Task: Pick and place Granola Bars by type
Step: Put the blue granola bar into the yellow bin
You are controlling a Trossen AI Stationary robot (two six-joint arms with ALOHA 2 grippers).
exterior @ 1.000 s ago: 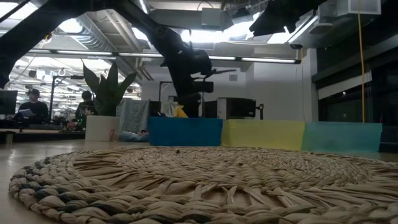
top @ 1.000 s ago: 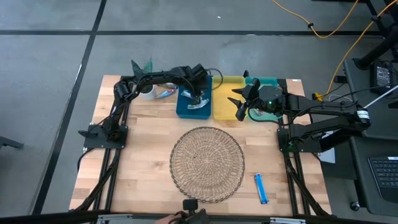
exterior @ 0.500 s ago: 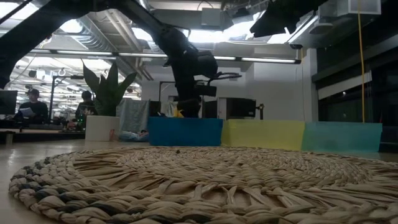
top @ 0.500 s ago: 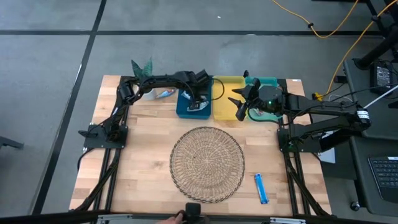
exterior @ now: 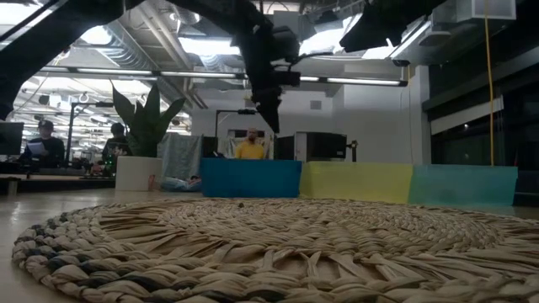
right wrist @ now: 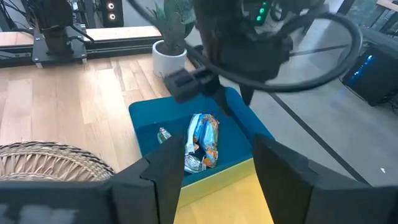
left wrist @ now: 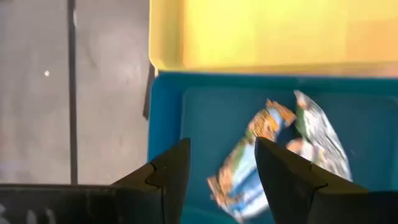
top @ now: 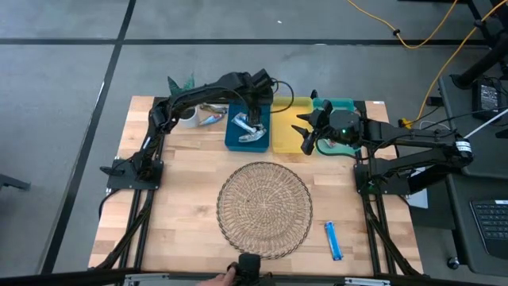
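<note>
The left gripper [top: 252,121] hangs spread and empty above the blue tray [top: 234,141], where three bars [left wrist: 273,152] lie. One blue bar [top: 333,241] sits alone at the table's near right, and it could easily be overlooked. The right gripper [top: 303,133], fingers spread, waits over the yellow tray [top: 284,143].

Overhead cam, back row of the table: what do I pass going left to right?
White pot → two loose bars → blue tray, bars inside under the open left gripper → yellow tray → open right gripper → teal tray.

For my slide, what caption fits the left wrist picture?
Open left gripper above shiny blue-wrapped granola bars lying in the blue rectangular tray.
</note>
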